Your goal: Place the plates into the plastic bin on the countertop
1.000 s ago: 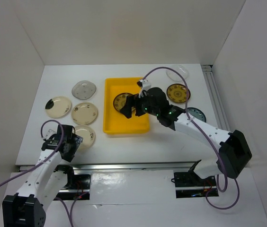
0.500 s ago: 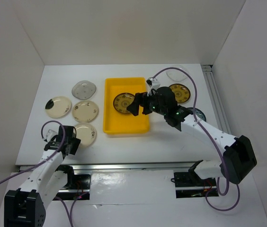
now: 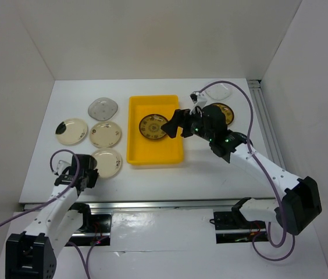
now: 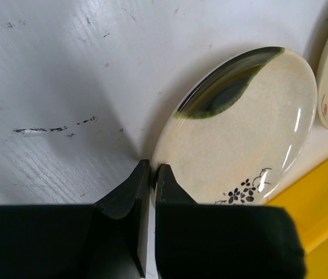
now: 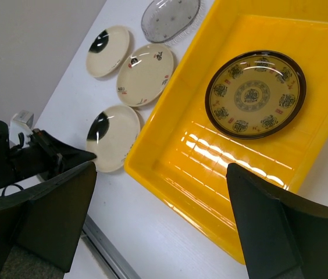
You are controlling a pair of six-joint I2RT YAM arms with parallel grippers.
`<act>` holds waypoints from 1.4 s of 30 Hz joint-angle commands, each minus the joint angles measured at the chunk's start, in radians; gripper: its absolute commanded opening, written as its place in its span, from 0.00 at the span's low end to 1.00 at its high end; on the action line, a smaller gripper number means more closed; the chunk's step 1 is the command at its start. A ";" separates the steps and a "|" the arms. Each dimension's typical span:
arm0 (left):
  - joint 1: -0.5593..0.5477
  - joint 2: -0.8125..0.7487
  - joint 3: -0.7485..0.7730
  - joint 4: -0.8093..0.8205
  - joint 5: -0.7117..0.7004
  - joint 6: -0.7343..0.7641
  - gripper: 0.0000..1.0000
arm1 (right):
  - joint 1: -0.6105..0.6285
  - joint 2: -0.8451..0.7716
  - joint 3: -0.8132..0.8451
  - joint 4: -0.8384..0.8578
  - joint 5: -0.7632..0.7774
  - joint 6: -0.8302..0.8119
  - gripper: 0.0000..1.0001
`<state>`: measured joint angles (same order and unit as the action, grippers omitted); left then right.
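Closing left gripper (image 4: 150, 168) now pinches cream plate (image 4: 239, 133) rim; right gripper (image 3: 174, 123), fingers spread, withdrawn from plastic bin (image 3: 152, 153); dark brown plate (image 3: 152, 127) delivered.

The near half of the yellow bin (image 3: 155, 152) lies bare for me, the dark plate (image 3: 153, 127) fills its far half, my right pincer (image 3: 174, 121) hangs over its right side, and a cream plate (image 3: 107, 161) lies just beside its left wall.

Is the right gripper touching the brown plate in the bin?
Apart. Right wrist view: the right gripper is open, both fingers clear of the brown plate, which lies flat in the bin.
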<state>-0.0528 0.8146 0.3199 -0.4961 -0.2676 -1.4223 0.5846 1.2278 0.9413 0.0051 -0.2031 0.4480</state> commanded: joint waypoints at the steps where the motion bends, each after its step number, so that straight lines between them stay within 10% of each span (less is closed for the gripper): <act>1: 0.004 -0.021 -0.035 -0.143 0.011 0.017 0.00 | -0.022 -0.045 0.001 0.027 -0.010 0.003 1.00; 12: 0.004 -0.206 0.384 -0.371 -0.050 0.134 0.00 | -0.060 -0.119 0.011 -0.080 0.062 -0.015 1.00; 17: 0.004 -0.168 0.456 -0.104 0.140 0.395 0.00 | -0.107 -0.188 0.001 -0.151 0.132 -0.015 1.00; 21: -0.048 0.070 0.499 0.180 0.363 0.520 0.00 | -0.144 -0.279 -0.024 -0.204 0.214 -0.006 1.00; 29: -0.255 0.541 0.671 0.464 0.346 0.648 0.00 | -0.218 -0.389 -0.049 -0.300 0.245 -0.006 1.00; 42: -0.246 0.942 0.944 0.435 0.344 0.677 0.00 | -0.247 -0.439 -0.079 -0.324 0.208 -0.006 1.00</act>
<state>-0.3183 1.7287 1.1900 -0.1055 0.0620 -0.7624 0.3443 0.8024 0.8658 -0.3119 0.0174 0.4480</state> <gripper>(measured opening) 0.145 0.999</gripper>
